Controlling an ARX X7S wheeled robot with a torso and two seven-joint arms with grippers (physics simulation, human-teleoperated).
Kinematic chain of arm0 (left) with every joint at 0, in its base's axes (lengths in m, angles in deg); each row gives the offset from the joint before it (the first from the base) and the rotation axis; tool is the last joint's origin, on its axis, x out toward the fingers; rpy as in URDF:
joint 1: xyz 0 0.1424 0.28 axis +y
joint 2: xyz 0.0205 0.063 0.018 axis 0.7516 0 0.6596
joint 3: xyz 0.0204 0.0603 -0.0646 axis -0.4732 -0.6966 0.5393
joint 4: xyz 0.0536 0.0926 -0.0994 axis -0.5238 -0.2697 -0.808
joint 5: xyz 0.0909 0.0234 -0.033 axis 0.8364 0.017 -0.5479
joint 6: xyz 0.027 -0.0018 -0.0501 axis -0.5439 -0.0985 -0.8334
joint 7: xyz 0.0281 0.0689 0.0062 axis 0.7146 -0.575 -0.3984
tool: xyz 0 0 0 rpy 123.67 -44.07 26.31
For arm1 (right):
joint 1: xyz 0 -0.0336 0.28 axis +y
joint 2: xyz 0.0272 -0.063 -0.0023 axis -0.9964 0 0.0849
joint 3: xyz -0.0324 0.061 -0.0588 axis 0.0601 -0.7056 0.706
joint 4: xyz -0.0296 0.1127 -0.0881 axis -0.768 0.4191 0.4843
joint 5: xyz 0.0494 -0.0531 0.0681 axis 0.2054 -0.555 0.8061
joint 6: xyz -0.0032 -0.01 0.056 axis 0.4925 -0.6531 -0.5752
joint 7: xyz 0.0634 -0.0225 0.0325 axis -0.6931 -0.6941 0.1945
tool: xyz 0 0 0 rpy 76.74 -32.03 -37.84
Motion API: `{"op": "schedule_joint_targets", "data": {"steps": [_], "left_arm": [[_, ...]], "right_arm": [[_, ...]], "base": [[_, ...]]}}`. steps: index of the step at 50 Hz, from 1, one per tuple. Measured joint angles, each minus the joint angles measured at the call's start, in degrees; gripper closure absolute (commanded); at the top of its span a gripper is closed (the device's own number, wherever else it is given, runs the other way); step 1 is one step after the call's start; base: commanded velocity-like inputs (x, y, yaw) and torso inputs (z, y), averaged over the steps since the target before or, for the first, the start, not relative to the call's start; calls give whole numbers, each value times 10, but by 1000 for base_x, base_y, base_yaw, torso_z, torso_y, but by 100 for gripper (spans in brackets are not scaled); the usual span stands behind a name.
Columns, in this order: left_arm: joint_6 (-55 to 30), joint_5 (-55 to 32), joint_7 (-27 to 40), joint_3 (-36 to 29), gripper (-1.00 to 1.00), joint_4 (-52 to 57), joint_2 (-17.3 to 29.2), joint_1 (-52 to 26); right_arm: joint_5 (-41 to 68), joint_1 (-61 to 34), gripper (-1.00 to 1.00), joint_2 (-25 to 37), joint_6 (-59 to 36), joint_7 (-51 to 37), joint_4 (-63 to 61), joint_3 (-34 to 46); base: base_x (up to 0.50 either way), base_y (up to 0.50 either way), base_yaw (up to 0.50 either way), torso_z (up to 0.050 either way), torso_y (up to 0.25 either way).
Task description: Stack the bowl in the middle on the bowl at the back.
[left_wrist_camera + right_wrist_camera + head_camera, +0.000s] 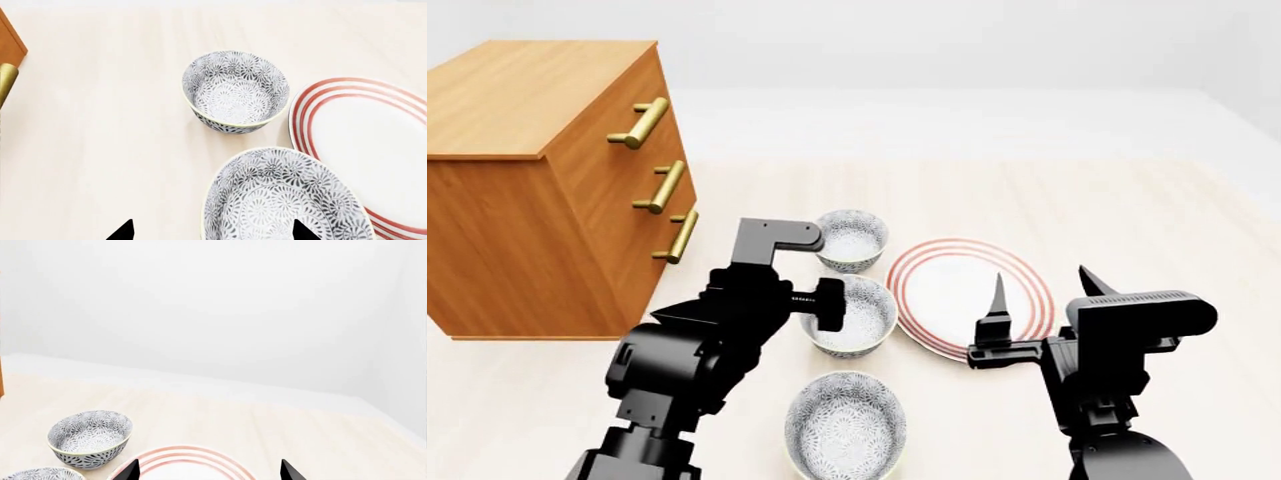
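Three speckled grey-and-white bowls stand in a row running away from me. The bowl in the middle (854, 322) (287, 200) (37, 474) stands just left of a red-ringed plate. The bowl at the back (851, 240) (235, 92) (90, 436) stands upright and empty beyond it. My left gripper (810, 305) (213, 231) is open and straddles the middle bowl's left rim, one finger over the inside and one outside. My right gripper (1044, 292) (210, 471) is open above the plate's right side, holding nothing.
The red-ringed white plate (961, 300) (373, 145) (183, 462) lies right of the bowls. A third speckled bowl (845, 425) sits nearest me. A wooden dresser (547, 190) with brass handles (667, 185) stands at the left, its corner (10, 45) in the left wrist view.
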Motion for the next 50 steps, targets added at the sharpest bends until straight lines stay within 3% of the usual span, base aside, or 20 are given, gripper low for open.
{"op": "schedule_joint_targets", "data": {"steps": [29, 41, 42, 50], "left_arm": [[60, -53, -5, -68, -100, -241, -19, -67], [129, -155, -1, -163, -100, -365, -22, -113], [136, -168, 0, -176, 100, -375, -22, -118], [181, -280, -3, -281, 100, -441, -24, -142]], "right_arm": [[13, -13, -100, 3, 46, 0, 68, -11], [12, -32, -100, 1, 67, 0, 112, -7], [13, -34, -100, 1, 68, 1, 116, -6], [13, -49, -100, 0, 78, 1, 146, -4]], "base": [[0, 0, 0, 0, 0], [0, 0, 0, 0, 0], [0, 0, 0, 0, 0], [0, 0, 0, 0, 0]]}}
